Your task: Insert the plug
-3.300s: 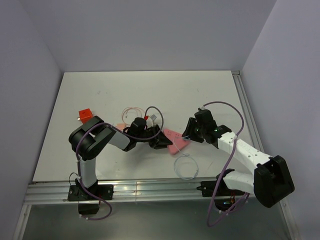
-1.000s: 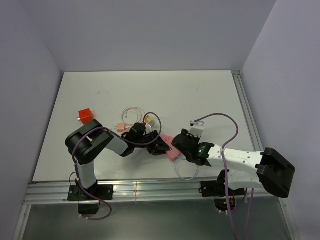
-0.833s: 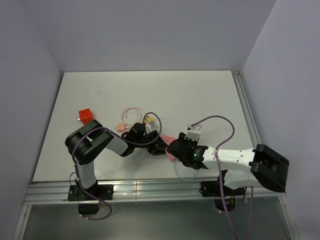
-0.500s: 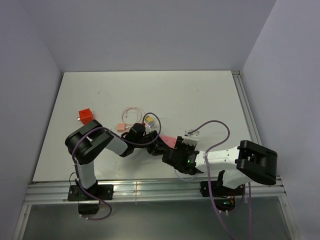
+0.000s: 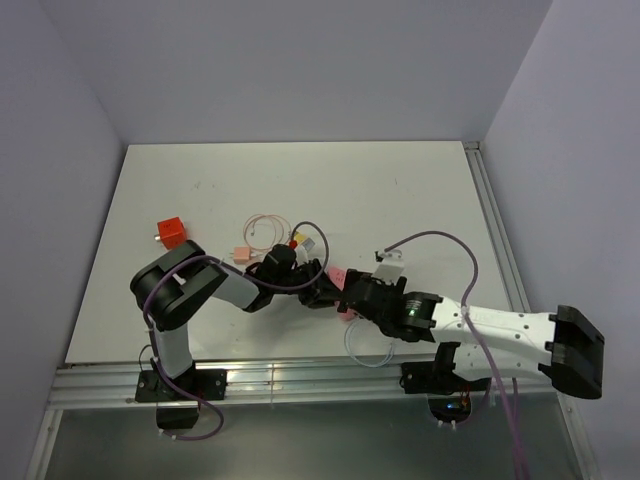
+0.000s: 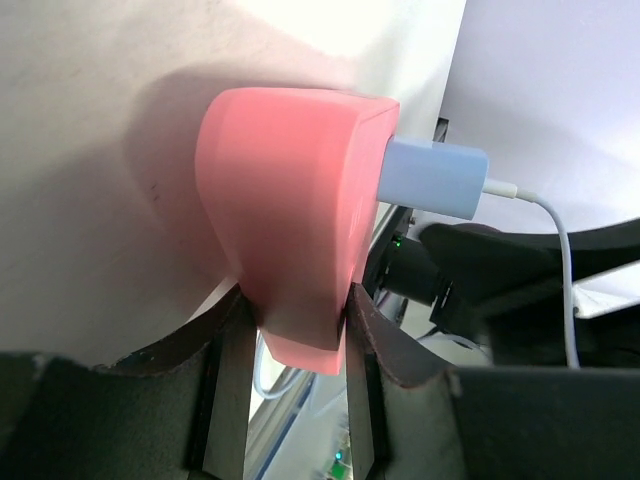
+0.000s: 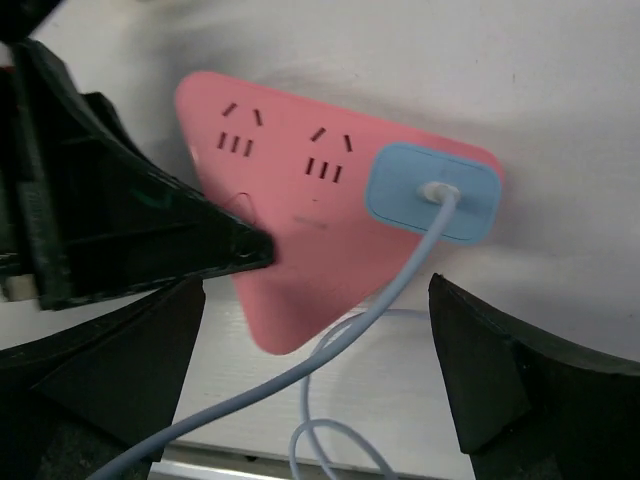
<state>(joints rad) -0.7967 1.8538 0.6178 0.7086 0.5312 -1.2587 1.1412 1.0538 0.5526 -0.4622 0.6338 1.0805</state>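
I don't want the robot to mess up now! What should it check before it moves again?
1. The blue plug sits pushed into the pink power strip: ok.
2. The left gripper clamps the strip firmly between its fingers: ok.
3. The right gripper is open and off the plug: ok.
4. The cable runs clear of the right gripper's fingers: cannot tell, it passes close by one of them.

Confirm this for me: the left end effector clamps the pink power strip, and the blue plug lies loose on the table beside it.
One part is wrong. The blue plug does not lie loose on the table: the right wrist view shows it sitting in a socket on the face of the pink power strip. The left end effector does clamp the strip.
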